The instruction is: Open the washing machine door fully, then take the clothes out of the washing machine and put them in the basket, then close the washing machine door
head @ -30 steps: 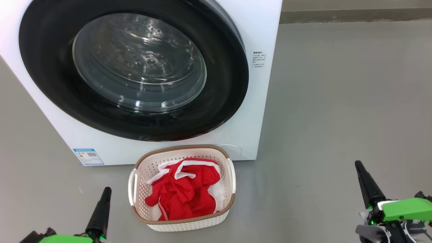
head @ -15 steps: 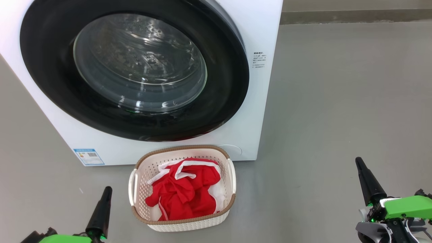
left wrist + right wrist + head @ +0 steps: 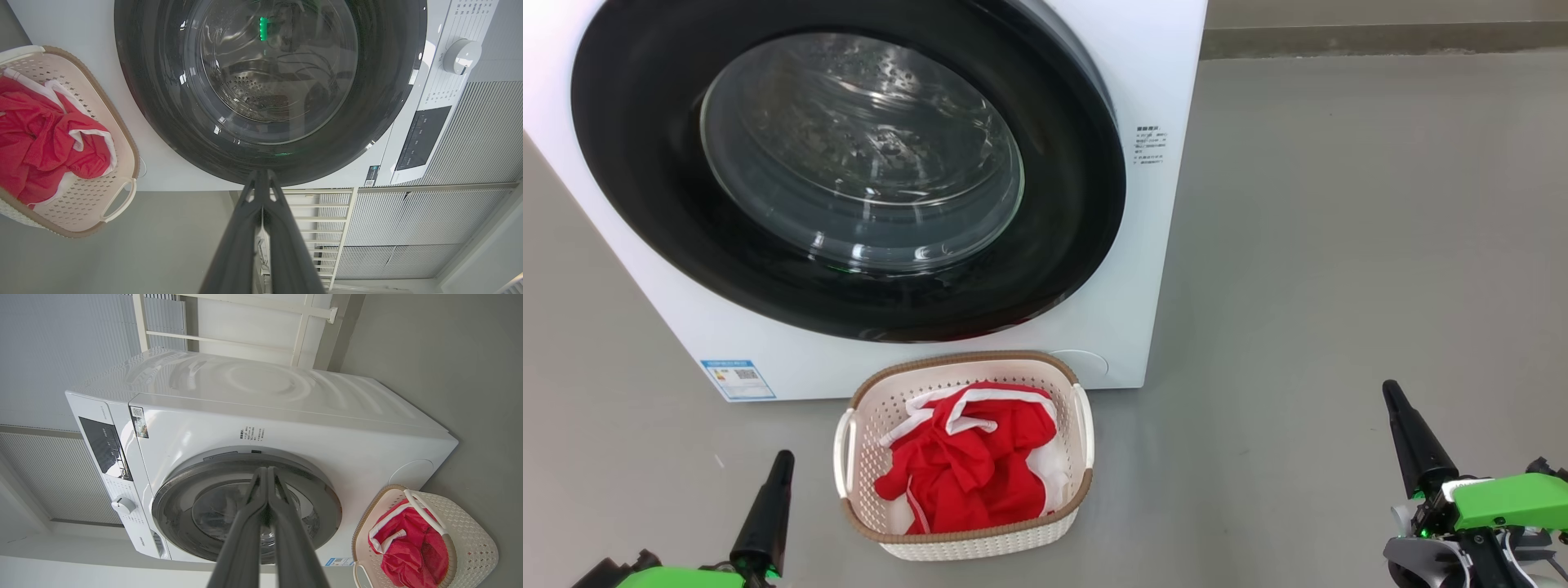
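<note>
At the lower left of the head view, the left jaws were clenched on nothing, their dark fingers (image 3: 766, 510) pressed into one spike above the grey floor (image 3: 1339, 245). The left wrist view showed the same two fingers (image 3: 245, 245) touching along their length, tips aimed at the bottom of the door's black rim.

Above them in the head view, a small blue sticker (image 3: 737, 379) sat on the lower left corner of the white washing machine (image 3: 1168, 73). The washing machine door (image 3: 862, 155) lay shut against the front, and bare steel drum showed through its bulging glass. In the left wrist view, a white dial (image 3: 461, 55) and a dark control panel (image 3: 421, 136) sat beside the door.

Below the door, on the floor and just in front of the machine, stood the cream basket (image 3: 970, 549) with its brown rim. The red clothes (image 3: 968, 469) with white trim lay bunched inside it, below the rim.

Further right, a small printed label (image 3: 1150, 145) sat on the machine's front beside the door.

At the lower right, well apart from the basket, the right jaws were likewise clenched and empty, fingers (image 3: 1413, 445) together and tilted up to the left. In the right wrist view, the closed fingers (image 3: 245, 539) pointed at the door.
</note>
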### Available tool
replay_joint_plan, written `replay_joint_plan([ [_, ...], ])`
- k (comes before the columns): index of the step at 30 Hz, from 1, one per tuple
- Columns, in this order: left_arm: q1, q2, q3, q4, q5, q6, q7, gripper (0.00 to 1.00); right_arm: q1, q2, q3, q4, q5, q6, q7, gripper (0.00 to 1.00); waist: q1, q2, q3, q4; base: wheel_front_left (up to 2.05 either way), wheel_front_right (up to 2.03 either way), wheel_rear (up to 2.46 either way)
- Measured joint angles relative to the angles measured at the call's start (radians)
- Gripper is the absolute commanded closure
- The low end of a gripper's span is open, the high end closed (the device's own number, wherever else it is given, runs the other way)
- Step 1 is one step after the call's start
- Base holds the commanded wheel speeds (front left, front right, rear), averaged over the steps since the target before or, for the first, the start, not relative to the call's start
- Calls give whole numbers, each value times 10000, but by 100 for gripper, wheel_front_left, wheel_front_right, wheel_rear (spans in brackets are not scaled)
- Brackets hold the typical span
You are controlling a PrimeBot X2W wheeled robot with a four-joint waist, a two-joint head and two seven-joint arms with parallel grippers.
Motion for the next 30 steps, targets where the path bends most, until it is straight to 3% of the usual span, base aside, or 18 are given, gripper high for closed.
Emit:
replay_joint_plan([
  [30,-1,0,0,0,0,0,0,100,0,13,-19,0,0,0,2,100,0,0,0,0,0,0,0],
])
